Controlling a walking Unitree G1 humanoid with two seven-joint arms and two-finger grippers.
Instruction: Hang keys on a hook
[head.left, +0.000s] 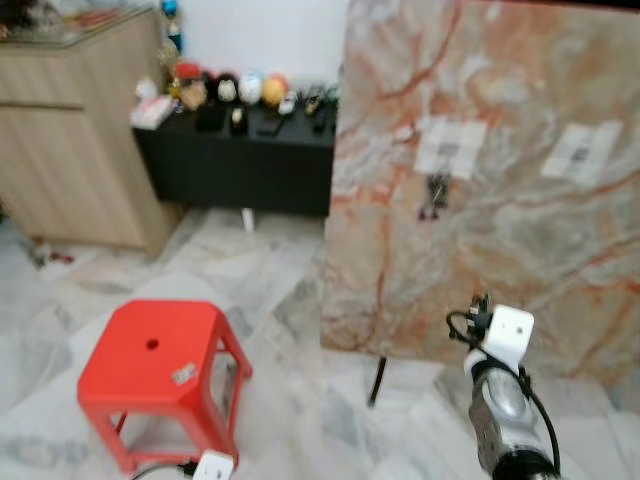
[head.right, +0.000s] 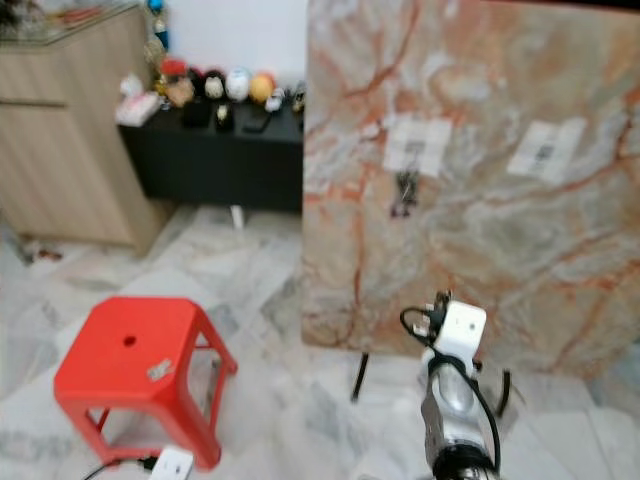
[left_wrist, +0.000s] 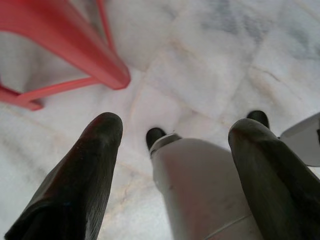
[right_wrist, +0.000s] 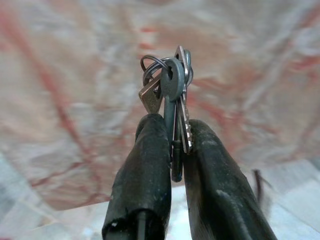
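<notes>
A bunch of keys (right_wrist: 170, 90) on a steel ring stands up between the fingertips of my right gripper (right_wrist: 172, 127), which is shut on it. That gripper (head.left: 479, 312) is raised in front of the lower part of an upright marble board (head.left: 500, 130), still apart from it. Higher up on the board a small dark hook (head.left: 436, 195) sits on a white label, with something dark hanging at it. My left gripper (left_wrist: 176, 127) hangs open over the floor, nothing between its fingers.
A red plastic stool (head.left: 155, 365) stands on the marble floor at the left, with the white top of my left gripper by its foot. The board rests on thin black legs (head.left: 376, 380). Behind are a black low cabinet (head.left: 240, 165) with figurines and a wooden cabinet (head.left: 70, 130).
</notes>
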